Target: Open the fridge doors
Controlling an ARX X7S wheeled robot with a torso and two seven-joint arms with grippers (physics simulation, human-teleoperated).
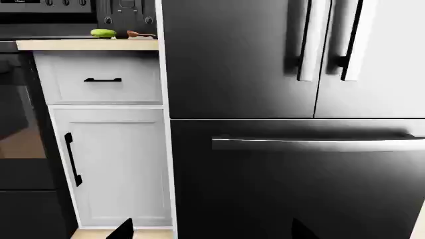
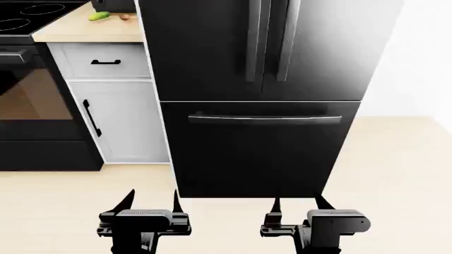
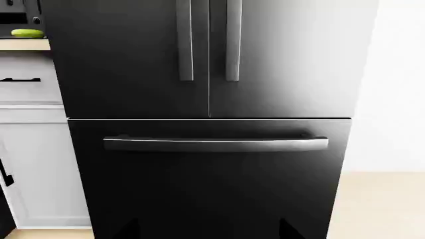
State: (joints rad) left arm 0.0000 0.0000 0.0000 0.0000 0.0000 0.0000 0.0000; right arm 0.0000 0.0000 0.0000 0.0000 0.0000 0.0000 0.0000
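The fridge doors (image 2: 211,47) are two tall glossy black panels, both closed, with two long vertical bar handles (image 2: 272,39) side by side at the middle seam. They also show in the left wrist view (image 1: 239,55) and the right wrist view (image 3: 126,55). My left gripper (image 2: 152,198) hovers well above the floor in front of the fridge's left corner, open and empty. My right gripper (image 2: 297,203) hangs open and empty before the lower drawer's right part. Both are well below the door handles and touch nothing.
A wide black drawer (image 2: 261,153) with a horizontal handle sits under the doors. Left of the fridge stands a white cabinet (image 2: 120,116) with a wooden counter (image 2: 84,29) bearing a green vegetable (image 2: 99,16), then a black oven (image 2: 35,100). A white wall (image 2: 416,58) is at right.
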